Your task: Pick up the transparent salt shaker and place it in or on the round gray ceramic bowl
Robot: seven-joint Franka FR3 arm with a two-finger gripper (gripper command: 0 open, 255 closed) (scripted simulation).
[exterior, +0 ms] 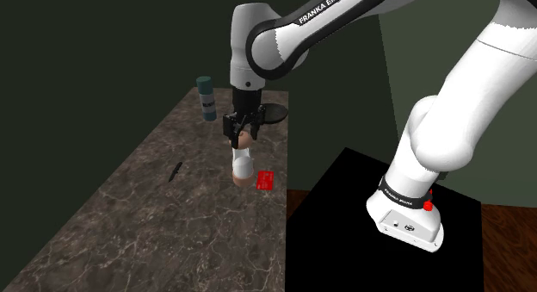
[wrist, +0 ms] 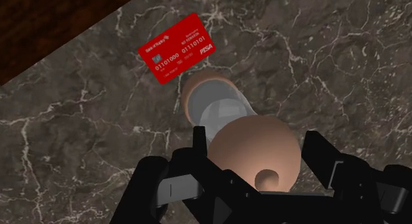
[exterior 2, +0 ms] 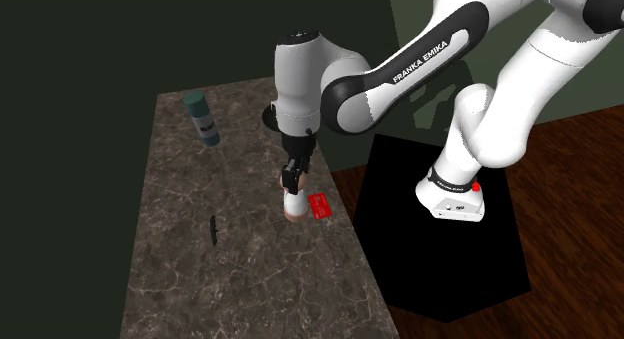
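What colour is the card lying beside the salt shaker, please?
Red with white lettering; the wrist view shows the card best.

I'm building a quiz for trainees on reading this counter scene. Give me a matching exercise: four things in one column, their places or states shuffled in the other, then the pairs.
Things
1. salt shaker
2. red card
3. teal-capped bottle
4. slim dark object

Places or states
A. standing toward the far end of the counter
B. clasped at its tan cap between the black fingers
C. lying on the counter, to the shoulder view's left of the shaker
D. lying flat beside the shaker, near the counter's edge

Pairs: 1-B; 2-D; 3-A; 4-C
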